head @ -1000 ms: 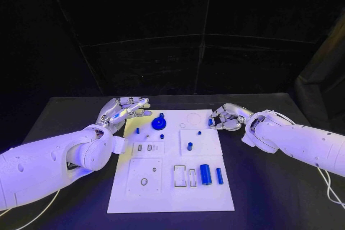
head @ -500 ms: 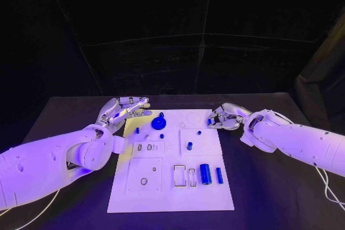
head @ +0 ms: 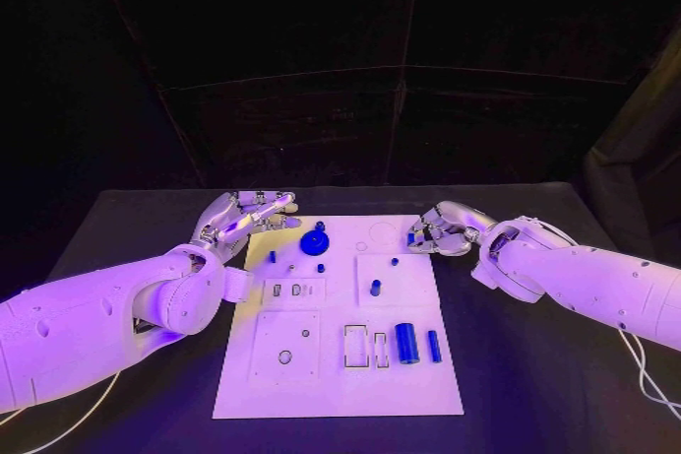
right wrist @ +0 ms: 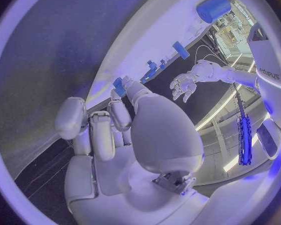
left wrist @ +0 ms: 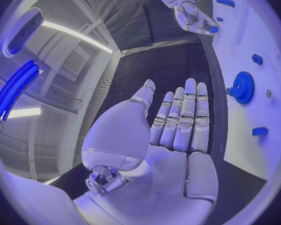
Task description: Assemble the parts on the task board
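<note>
Blue part [right wrist: 119,85] between right-hand fingers [right wrist: 138,92]

Pretty moody lighting here: the head view is mostly black up top and around the edges, with purple-blue light pooling on the task board [head: 340,375], which glares near-white. Both arms are blown out along their upper surfaces, so detail washes away there. Small parts at the board's far end look soft. The wrist views bend everything toward the circle's rim, and bright ceiling strip lights [left wrist: 72,32] streak across the upper left of the left one. The left hand [left wrist: 172,130] there is evenly lit, with mild shadow between fingers.
</note>
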Robot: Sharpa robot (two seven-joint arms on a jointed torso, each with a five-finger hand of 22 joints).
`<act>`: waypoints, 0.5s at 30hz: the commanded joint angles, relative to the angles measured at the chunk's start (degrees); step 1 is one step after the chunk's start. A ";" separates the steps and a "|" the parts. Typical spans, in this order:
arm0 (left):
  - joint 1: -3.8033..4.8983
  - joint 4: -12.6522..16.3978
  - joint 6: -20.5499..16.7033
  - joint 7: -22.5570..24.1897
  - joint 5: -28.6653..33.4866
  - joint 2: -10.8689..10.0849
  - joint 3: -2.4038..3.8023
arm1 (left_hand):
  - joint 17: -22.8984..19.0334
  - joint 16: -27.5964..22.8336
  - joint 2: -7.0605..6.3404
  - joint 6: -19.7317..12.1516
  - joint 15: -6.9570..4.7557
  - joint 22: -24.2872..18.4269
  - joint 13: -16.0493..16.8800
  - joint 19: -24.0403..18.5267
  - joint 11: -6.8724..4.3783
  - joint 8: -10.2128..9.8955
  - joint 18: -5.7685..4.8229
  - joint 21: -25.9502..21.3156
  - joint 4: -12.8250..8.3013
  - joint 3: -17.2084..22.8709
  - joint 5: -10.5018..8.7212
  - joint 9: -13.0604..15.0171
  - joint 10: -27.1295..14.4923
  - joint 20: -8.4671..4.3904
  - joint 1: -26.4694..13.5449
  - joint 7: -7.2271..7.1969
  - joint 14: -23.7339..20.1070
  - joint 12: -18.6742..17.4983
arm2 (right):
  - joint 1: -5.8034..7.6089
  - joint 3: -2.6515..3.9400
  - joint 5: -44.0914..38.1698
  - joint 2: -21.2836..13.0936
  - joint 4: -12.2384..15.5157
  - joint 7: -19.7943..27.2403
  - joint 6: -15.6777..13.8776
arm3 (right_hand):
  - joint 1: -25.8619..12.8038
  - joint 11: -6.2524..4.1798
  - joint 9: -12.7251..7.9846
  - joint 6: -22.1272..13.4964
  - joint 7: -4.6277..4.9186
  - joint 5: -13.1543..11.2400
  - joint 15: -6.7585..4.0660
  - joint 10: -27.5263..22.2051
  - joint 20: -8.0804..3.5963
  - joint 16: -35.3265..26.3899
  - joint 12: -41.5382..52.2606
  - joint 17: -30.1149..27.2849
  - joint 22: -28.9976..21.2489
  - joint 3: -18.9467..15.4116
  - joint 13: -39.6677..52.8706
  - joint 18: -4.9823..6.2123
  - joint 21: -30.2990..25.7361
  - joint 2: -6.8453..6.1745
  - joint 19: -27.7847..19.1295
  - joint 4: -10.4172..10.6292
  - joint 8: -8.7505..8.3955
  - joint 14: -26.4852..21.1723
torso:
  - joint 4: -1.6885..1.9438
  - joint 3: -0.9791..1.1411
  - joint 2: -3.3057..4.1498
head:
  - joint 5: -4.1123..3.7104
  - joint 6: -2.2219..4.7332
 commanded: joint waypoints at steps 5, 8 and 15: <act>0.08 0.18 0.71 -0.06 -0.19 -0.24 0.05 | 0.05 -0.19 0.60 -0.18 0.32 -0.09 -0.06 0.05 0.31 -0.17 0.40 -0.36 -0.34 0.01 -0.05 -0.07 -0.09 0.35 0.02 0.38 -0.07 -0.19 | 0.24 0.14 1.87 -0.95 5.40 -3.32 -5.48 | -1.24 -0.16 0.28 0.95 -0.37 0.81 -0.50 0.81 -0.54 0.41 0.74 8.00 0.53 0.77 0.43 -0.90 0.55 1.07 0.16 0.33 0.16 4.51 | 0.11 -0.30 -0.24 | 0.07 0.12; 0.11 0.28 0.75 -0.12 -0.19 -0.36 0.05 | 0.05 -0.19 0.60 -0.18 0.32 -0.09 -0.06 0.05 0.31 -0.17 0.40 -0.36 -0.34 0.01 -0.05 -0.07 -0.09 0.35 0.02 0.38 -0.07 -0.19 | 0.61 0.21 1.71 -0.85 7.75 -6.21 -5.95 | -1.64 -0.21 0.30 1.09 -0.44 0.87 -0.54 0.87 -0.59 0.39 0.76 7.97 0.69 0.86 0.46 -0.93 0.63 1.12 0.25 0.46 0.17 4.51 | 0.22 -0.48 -0.37 | 0.17 0.07; 0.26 0.38 0.70 -0.25 1.54 -0.64 0.06 | 0.08 -0.26 0.65 -0.19 0.34 -0.09 -0.06 0.04 0.31 -0.21 0.40 -0.42 -0.40 0.02 -0.05 -0.06 -0.10 0.36 0.03 0.37 -0.08 -0.24 | 1.32 0.27 -1.84 1.98 10.83 -11.67 -5.46 | -1.74 -0.34 0.34 1.30 -0.59 1.17 -0.64 0.91 -0.67 0.36 0.74 7.93 0.82 1.24 0.48 -0.95 0.70 1.32 0.35 0.35 0.20 4.50 | 0.52 -0.89 -0.64 | 1.10 -0.43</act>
